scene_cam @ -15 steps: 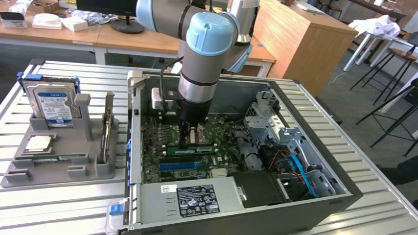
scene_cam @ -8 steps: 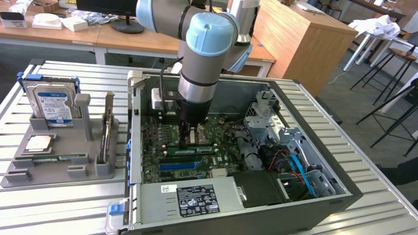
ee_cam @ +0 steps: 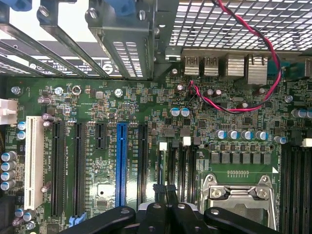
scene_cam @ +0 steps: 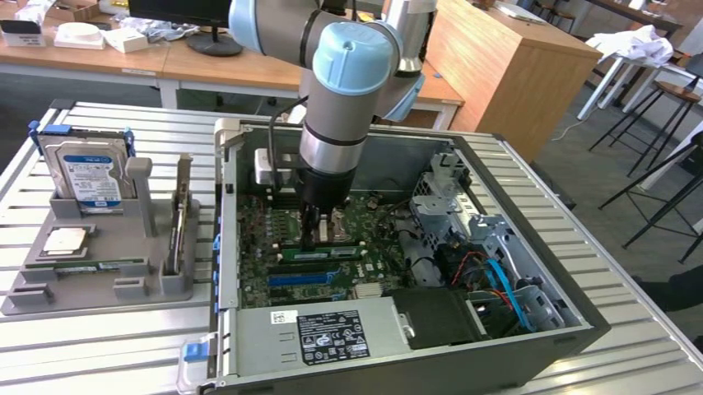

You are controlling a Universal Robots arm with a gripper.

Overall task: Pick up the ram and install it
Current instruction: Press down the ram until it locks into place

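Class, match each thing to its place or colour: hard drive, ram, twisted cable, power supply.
Things:
1. hard drive
2. ram
3. twisted cable
4. power supply

Places or colours:
A. red and black
B. inside the case, bearing a black label
C. upright in the grey holder, outside the case
D. on the motherboard, under the gripper

Pairs: 1-C, 2-D, 3-A, 4-B

tool (ee_cam: 165, 191) tips hiding ram edge, label (scene_cam: 332, 336) text unreadable
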